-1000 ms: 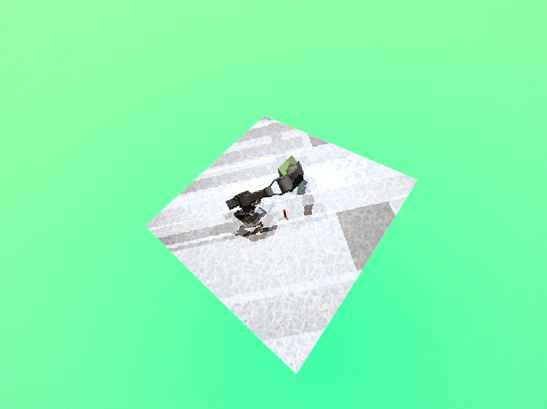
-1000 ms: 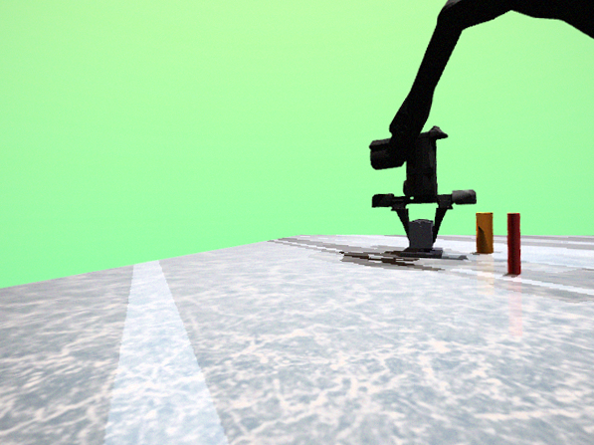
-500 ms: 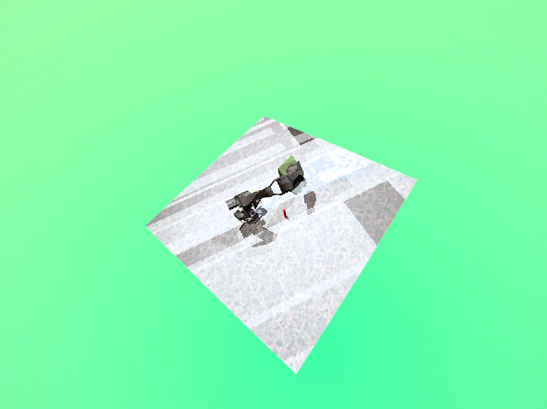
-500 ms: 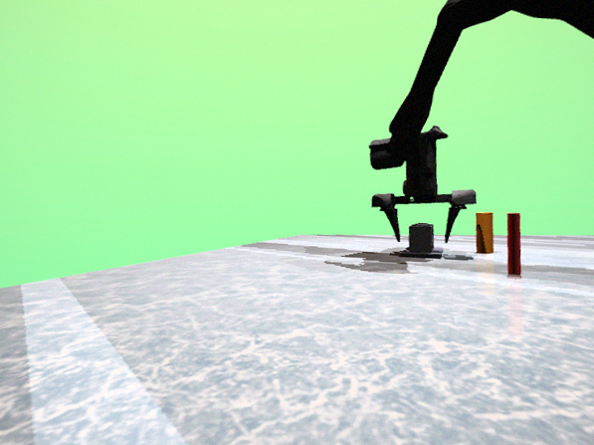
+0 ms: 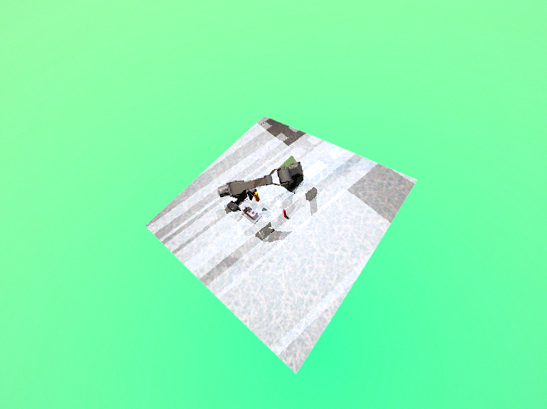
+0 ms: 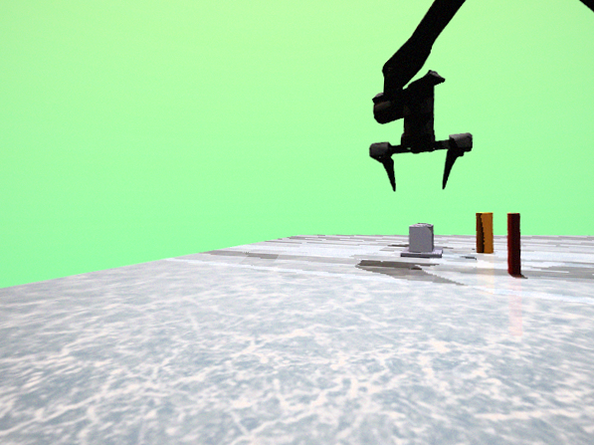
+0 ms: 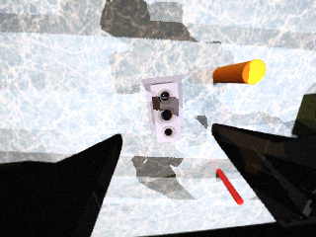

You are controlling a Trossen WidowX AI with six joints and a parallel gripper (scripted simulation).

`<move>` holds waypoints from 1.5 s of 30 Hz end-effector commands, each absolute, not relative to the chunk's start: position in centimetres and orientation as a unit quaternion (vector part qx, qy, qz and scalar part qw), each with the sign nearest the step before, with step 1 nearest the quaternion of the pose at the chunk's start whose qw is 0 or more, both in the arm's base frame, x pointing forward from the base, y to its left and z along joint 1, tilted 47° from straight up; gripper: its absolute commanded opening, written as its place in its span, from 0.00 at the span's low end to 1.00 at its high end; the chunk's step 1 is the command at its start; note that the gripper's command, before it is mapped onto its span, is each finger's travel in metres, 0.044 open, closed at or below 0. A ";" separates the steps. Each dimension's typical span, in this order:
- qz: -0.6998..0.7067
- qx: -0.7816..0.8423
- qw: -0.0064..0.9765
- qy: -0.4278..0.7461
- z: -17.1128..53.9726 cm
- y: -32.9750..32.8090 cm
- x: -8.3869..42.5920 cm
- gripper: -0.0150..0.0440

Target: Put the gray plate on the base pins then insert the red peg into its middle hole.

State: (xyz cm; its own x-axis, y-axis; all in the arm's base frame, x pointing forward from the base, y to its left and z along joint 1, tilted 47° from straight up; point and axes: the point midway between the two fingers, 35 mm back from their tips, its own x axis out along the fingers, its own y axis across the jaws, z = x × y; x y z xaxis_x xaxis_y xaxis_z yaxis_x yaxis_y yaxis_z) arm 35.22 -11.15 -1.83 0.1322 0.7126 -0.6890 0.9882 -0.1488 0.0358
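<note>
The gray plate (image 6: 421,238) (image 7: 158,126) sits level on its base (image 6: 408,254) (image 7: 163,79), with no gap showing between them. Its three holes face up in a row. The middle hole looks dark and empty; the pins in the outer holes are hard to make out. My gripper (image 6: 418,189) (image 7: 166,132) is open and empty, well above the plate, with its fingertips wide apart. The red peg (image 5: 285,213) (image 6: 514,244) (image 7: 230,187) stands upright on the table, to the right of the base in the exterior view and beyond the right fingertip in the wrist view.
An orange cylinder (image 5: 256,196) (image 6: 487,232) (image 7: 232,73) stands upright near the base, on the peg's side of it. A green patch (image 5: 289,160) lies by the arm's mount in the top view. Dark shadows cross the marbled table (image 5: 294,282) (image 6: 279,368).
</note>
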 end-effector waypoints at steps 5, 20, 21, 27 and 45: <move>-0.265 0.701 0.261 0.609 0.0 -11.5 34.7 1.00; -0.141 0.637 0.391 0.650 11.5 0.8 26.1 1.00; -0.132 0.632 0.398 0.652 11.8 1.5 25.3 1.00; -0.120 0.625 0.408 0.654 12.3 2.5 23.8 1.00; -0.119 0.625 0.408 0.654 9.0 6.0 24.3 1.00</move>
